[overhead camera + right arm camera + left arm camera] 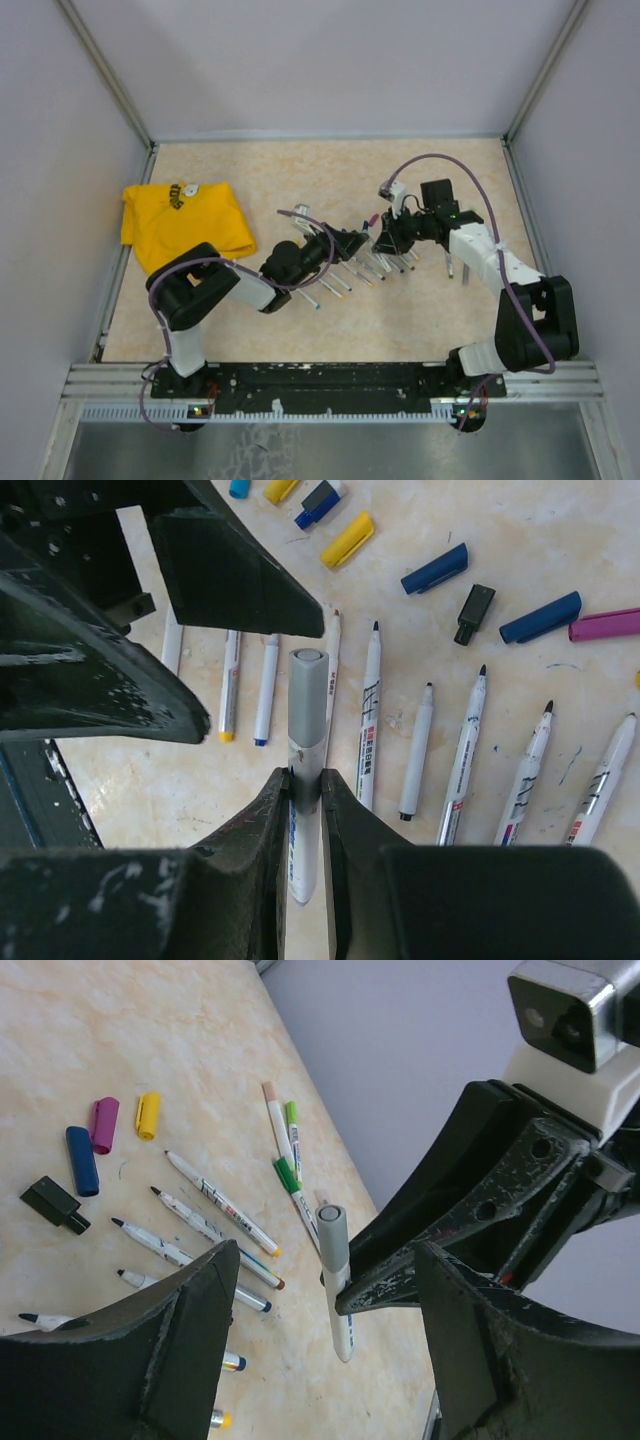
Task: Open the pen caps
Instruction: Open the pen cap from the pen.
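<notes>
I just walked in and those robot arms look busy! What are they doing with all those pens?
The right end effector is clamped on the barrel of a pen, whose grey cap sticks out toward the left end effector. That one's jaws are open and face the cap, not yet gripping it. On the table lie several uncapped pens and loose caps, blue, yellow and magenta among them.

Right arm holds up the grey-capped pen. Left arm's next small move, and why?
Probably ease the left gripper forward until its open fingers straddle the stubby grey plastic cap. The right gripper clamps the white pen at the cap's base, and the cap lines up with the gap but is ungripped.
</notes>
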